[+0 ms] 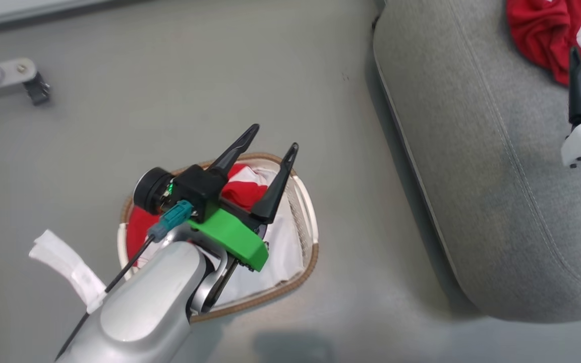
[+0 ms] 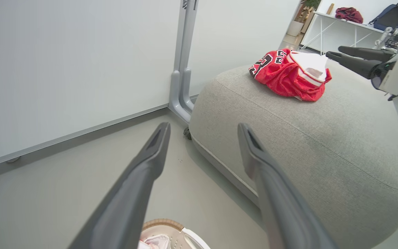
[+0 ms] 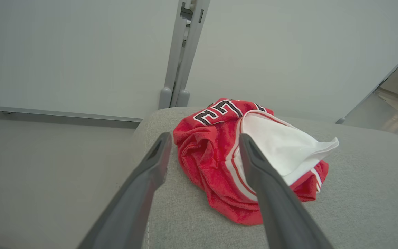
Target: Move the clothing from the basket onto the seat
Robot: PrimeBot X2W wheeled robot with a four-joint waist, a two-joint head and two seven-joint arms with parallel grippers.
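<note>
Basket (image 1: pixel 308 217) held one red garment (image 1: pixel 242 194) beneath the spread left tool (image 1: pixel 275 137), while the other garment (image 3: pixel 206 162) lay crumpled on the seat (image 1: pixel 472 151) before the spread, empty right tool (image 3: pixel 204 138), its black numerals legible in the wrist views, whereas the head view caught a red-and-white edge.

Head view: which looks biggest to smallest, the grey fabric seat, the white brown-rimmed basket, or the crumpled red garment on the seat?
1. Grey fabric seat: largest by far.
2. White perforated basket with brown woven rim.
3. Crumpled red garment on the seat: smallest, but the picture's edge cuts it off, so its full size is unsure.
</note>
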